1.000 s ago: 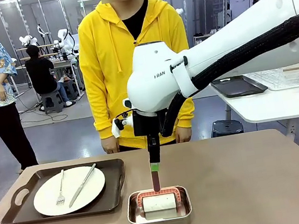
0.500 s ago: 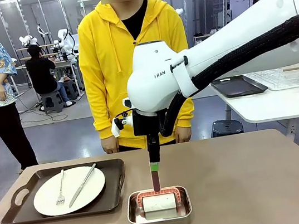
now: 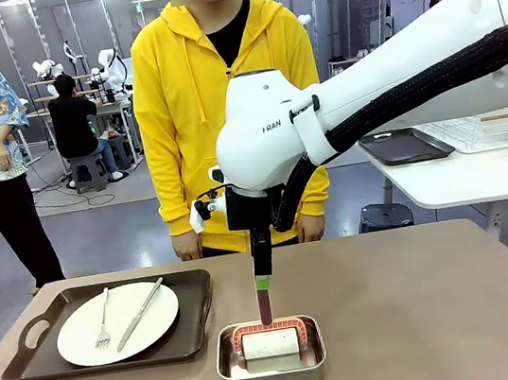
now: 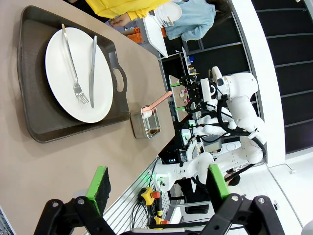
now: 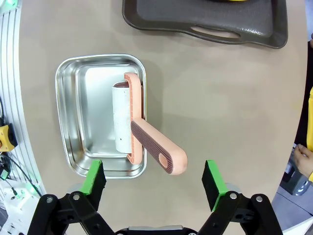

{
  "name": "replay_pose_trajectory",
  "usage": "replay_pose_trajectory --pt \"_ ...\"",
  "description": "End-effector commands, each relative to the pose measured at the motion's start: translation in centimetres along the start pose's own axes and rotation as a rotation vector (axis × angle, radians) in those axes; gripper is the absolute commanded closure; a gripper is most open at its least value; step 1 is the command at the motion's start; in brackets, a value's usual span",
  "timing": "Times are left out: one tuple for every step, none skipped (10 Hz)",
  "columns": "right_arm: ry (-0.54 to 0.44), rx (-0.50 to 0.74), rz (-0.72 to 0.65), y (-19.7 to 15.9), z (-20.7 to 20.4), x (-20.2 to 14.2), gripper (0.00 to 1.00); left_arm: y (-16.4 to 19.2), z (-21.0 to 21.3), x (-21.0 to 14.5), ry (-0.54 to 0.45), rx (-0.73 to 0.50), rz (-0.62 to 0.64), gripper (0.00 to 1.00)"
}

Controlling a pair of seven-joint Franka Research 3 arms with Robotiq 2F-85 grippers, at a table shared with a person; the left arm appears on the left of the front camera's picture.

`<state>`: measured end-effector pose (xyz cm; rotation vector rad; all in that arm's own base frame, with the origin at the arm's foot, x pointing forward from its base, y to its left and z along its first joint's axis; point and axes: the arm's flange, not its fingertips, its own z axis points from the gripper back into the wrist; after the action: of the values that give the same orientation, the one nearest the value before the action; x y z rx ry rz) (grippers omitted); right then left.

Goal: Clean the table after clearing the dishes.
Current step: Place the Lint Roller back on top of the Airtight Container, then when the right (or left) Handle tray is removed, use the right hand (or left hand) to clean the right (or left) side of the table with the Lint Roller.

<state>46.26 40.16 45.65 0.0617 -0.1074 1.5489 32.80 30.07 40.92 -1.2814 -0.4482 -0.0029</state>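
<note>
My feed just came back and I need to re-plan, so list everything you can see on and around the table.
table: one, brown-taupe, spans the front view.
handled tray: one, dark brown, left part of the table.
plate: one, white, on the tray.
fork: one, silver, on the plate.
knife: one, silver, on the plate, right of the fork.
steel pan: one, silver, near edge, middle.
lint roller: one, white roll, salmon frame, in the pan, handle rising out.
side table: one, white, far right, carrying a wire rack.
person: one, yellow hoodie, far side.
right gripper: black, green pads, open, over the roller's handle.
left gripper: black, green pads, open, above the table.
</note>
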Motion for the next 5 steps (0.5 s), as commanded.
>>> replay_pose_trajectory --pt "0.003 0.002 0.002 0.12 0.1 0.06 0.0 -0.12 0.22 -0.11 -0.003 -0.003 -0.007 0.0" --pt "0.003 0.002 0.002 0.12 0.1 0.06 0.0 -0.12 0.22 -0.11 -0.003 -0.003 -0.007 0.0" --pt "0.003 0.002 0.002 0.12 0.1 0.06 0.0 -0.12 0.22 -0.11 -0.003 -0.003 -0.007 0.0" --pt "0.003 0.002 0.002 0.12 0.1 0.06 0.0 -0.12 0.22 -0.11 -0.003 -0.003 -0.007 0.0" --pt "0.003 0.002 0.002 0.12 0.1 0.06 0.0 -0.12 0.22 -0.11 -0.003 -0.003 -0.007 0.0"
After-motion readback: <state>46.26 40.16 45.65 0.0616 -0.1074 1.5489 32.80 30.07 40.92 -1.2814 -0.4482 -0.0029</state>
